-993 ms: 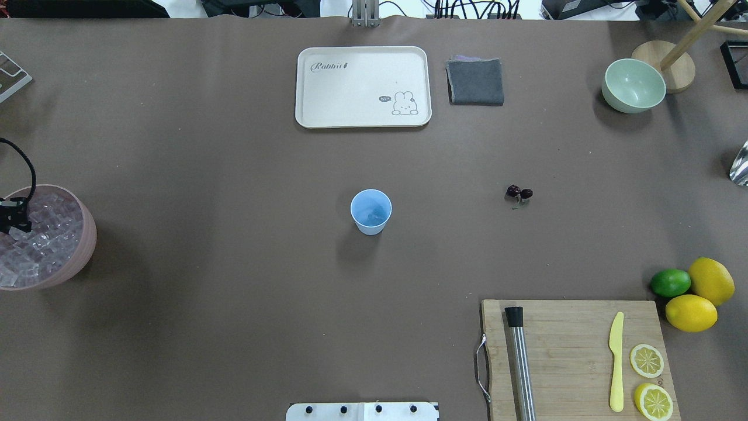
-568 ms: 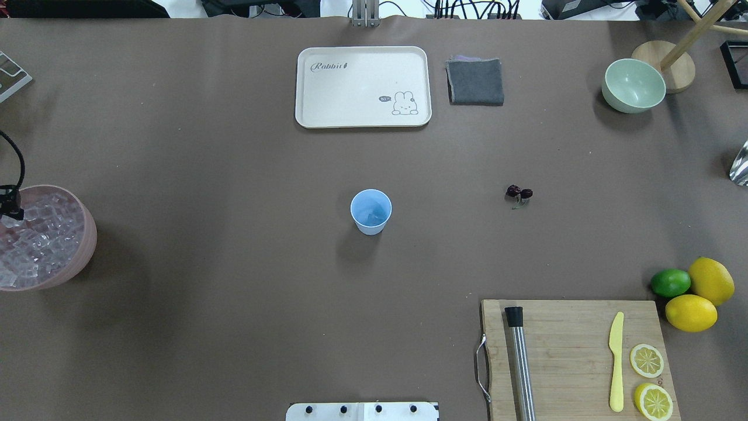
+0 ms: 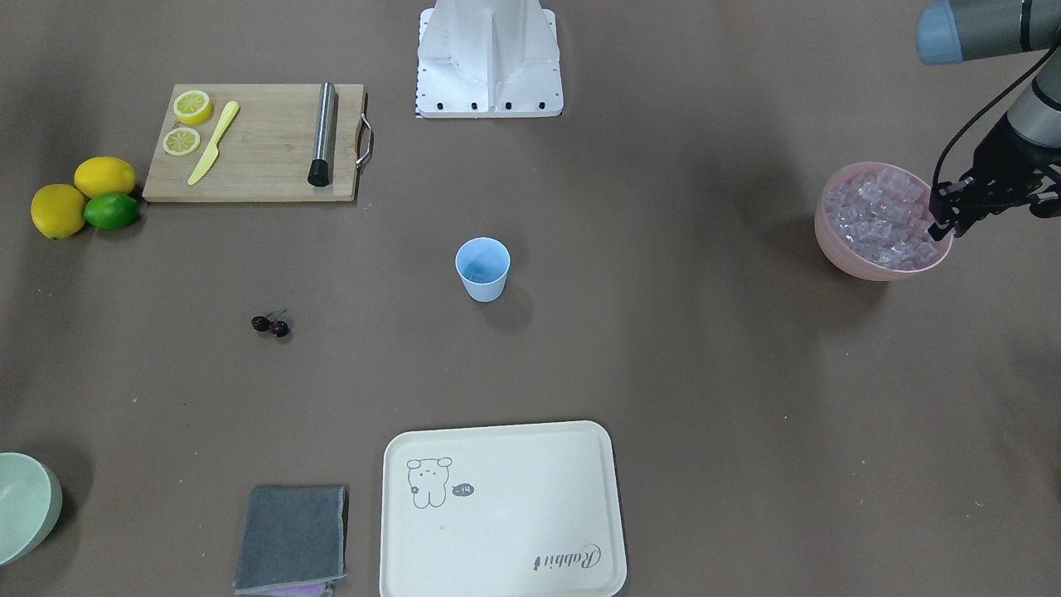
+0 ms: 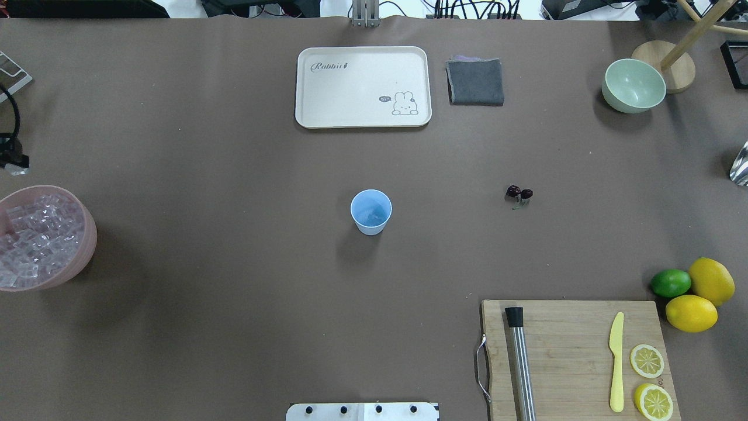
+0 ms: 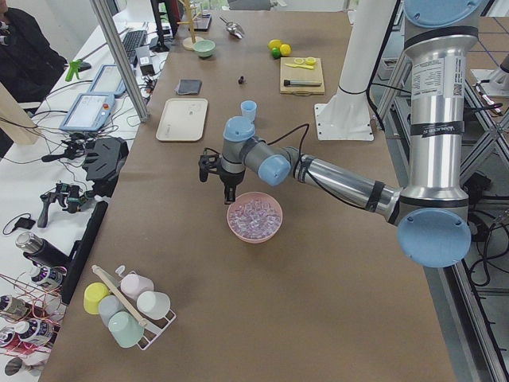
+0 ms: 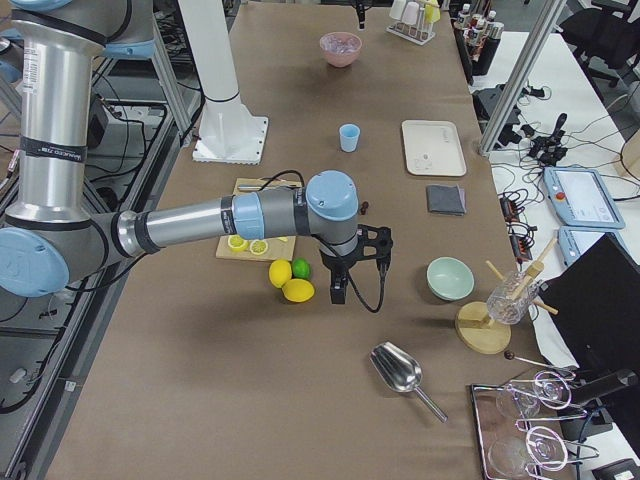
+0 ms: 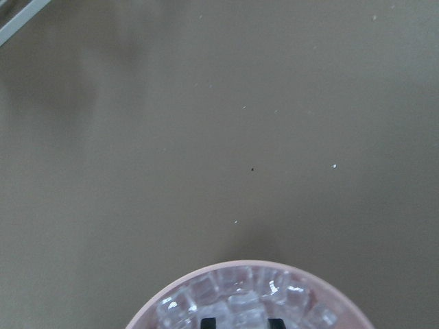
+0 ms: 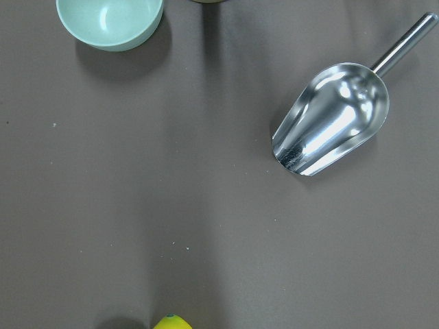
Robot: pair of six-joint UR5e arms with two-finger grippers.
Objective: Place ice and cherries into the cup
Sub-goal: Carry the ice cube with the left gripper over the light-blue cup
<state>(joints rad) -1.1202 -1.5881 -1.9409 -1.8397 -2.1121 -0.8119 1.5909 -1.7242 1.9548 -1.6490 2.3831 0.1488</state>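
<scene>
pink bowl (image 4: 90, 242) heaped with ice (image 4: 35, 237) — cup (image 4: 370, 225) upright

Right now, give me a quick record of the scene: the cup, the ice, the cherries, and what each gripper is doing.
cup: upright, standing alone; contents unclear
ice: heaped in the pink bowl
cherries: lying loose, apart from the cup
left gripper: raised over the pink bowl's rim; open or shut unclear
right gripper: pointing down near the lemons; open
</scene>
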